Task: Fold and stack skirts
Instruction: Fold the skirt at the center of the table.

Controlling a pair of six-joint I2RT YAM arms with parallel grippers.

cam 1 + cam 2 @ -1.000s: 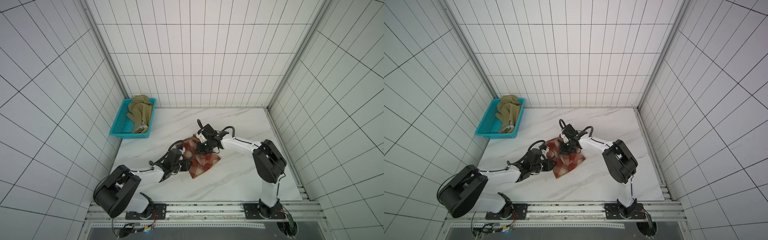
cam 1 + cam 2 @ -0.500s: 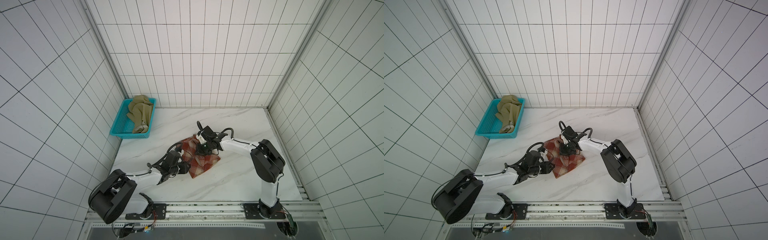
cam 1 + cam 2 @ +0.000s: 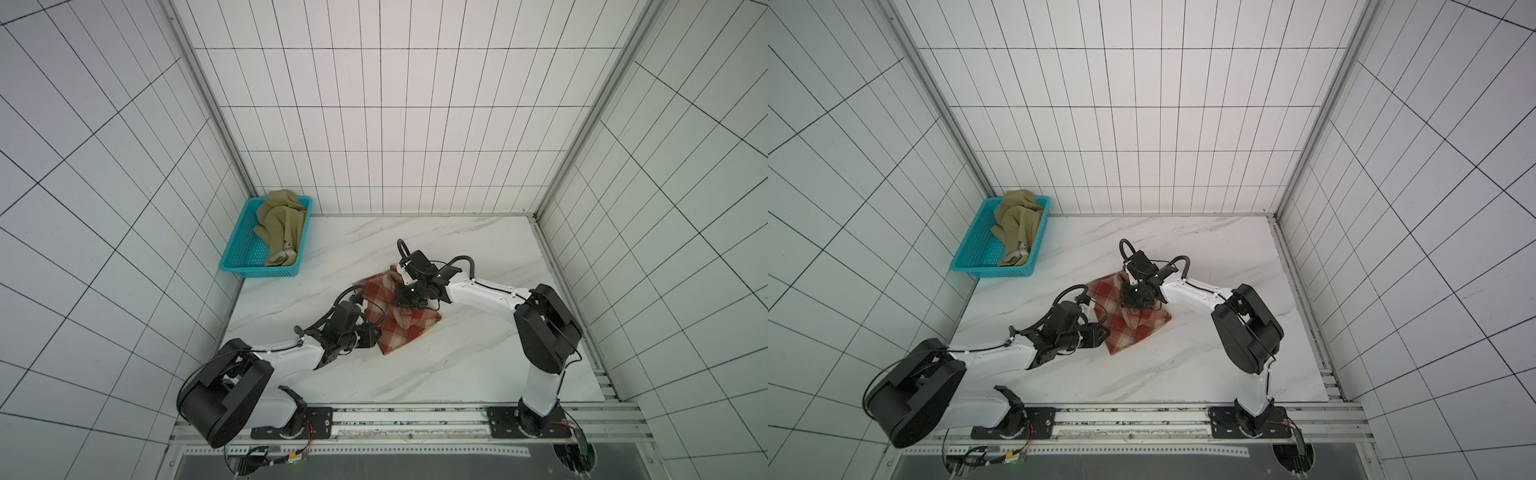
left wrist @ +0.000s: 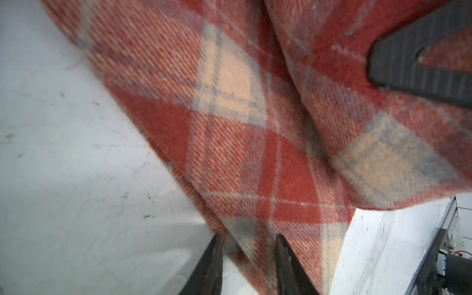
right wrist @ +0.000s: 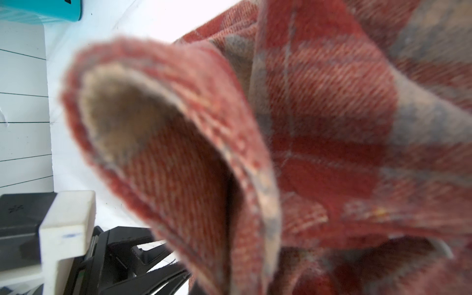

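Observation:
The red-and-cream plaid skirt (image 3: 409, 330) (image 3: 1136, 330) lies folded mid-table. My right gripper (image 3: 405, 300) (image 3: 1133, 298) sits on its far half, shut on a fold that stands raised, pale lining (image 5: 120, 102) showing; its fingers are hidden by cloth (image 5: 332, 127). My left gripper (image 3: 372, 332) (image 3: 1100, 336) is at the skirt's left edge. Its jaws (image 4: 248, 236) stand a little apart astride that edge, one finger over bare table, one over flat cloth (image 4: 255, 127). The olive skirt (image 3: 280, 224) (image 3: 1017, 220) lies crumpled in the basket.
The teal basket (image 3: 245, 255) (image 3: 973, 253) (image 5: 51, 10) stands against the left wall at the back. Tiled walls close in the marble table (image 3: 478, 365) on three sides. A metal rail with both arm bases (image 3: 415, 415) runs along the front.
The left arm's shoulder and elbow have sunk slightly toward the front left. Both grippers and the plaid skirt have hardly moved.

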